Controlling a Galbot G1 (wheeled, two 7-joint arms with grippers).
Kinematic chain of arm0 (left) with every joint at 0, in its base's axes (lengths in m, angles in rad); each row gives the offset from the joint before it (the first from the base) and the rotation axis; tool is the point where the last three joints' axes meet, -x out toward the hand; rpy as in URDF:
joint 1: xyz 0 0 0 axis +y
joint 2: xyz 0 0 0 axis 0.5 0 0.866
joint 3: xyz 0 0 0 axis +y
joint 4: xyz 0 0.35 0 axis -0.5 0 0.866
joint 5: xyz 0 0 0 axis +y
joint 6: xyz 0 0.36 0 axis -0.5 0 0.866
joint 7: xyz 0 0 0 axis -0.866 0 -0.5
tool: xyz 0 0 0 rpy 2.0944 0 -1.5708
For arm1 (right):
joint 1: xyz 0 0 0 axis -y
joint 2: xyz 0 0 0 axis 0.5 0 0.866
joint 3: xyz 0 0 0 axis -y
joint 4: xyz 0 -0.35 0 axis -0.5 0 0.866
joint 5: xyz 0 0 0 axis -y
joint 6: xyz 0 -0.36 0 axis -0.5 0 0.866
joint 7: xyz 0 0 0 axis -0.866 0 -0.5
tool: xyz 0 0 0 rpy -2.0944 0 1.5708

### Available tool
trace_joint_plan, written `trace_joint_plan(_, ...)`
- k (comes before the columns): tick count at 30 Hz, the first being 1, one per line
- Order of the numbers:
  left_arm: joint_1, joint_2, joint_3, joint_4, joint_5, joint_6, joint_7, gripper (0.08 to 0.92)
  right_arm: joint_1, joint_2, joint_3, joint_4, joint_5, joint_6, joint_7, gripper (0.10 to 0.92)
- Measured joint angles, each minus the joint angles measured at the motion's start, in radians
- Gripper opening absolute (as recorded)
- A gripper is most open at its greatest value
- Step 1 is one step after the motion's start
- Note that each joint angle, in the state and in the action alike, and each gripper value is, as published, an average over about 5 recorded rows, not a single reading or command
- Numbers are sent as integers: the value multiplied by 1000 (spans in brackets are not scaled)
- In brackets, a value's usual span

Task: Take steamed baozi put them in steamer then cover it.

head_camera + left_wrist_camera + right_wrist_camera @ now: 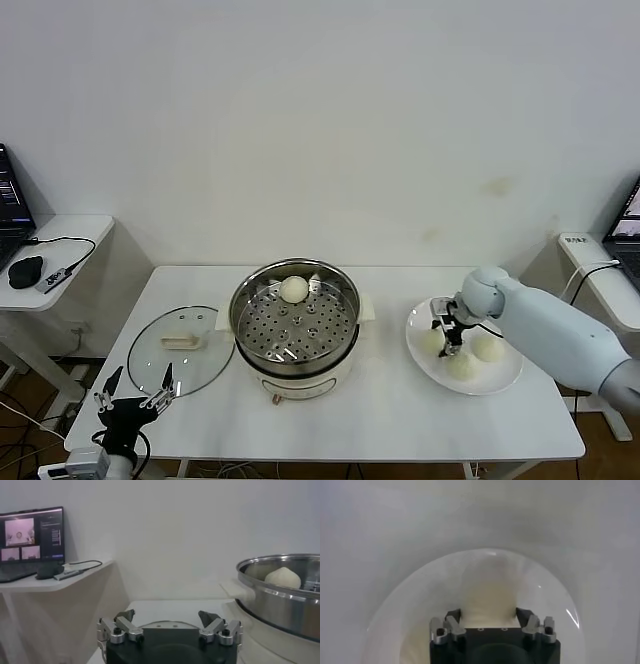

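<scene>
One steamed baozi [293, 289] lies at the back of the steamer [240, 300], on its perforated tray. Three more sit on the white plate [505, 382] to the right. My right gripper [447, 336] is down among them. In the right wrist view its fingers stand open around a pale baozi [487, 597], so the right gripper [487, 614] is not yet shut on it. The glass cover [180, 348] lies flat on the table, left of the steamer. My left gripper [135, 385] waits open at the table's front left corner, with nothing in it [170, 620].
The steamer's white base has a knob [277, 398] at the front. Side tables with laptops stand left [60, 235] and right [600, 260] of the white table. In the left wrist view the steamer [280, 597] rises close by with the baozi [283, 577] inside.
</scene>
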Motion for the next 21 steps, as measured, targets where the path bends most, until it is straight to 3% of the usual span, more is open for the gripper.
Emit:
trace_joint_plan(11,5,-3,-1,-22,1,2,-1,823,124,-25,-53,48,69,-27,-26,611)
trace_joint_plan(21,-4,0,2,-35,0,6,-2,823,377,-29,-188,142,221,-87,-16,614)
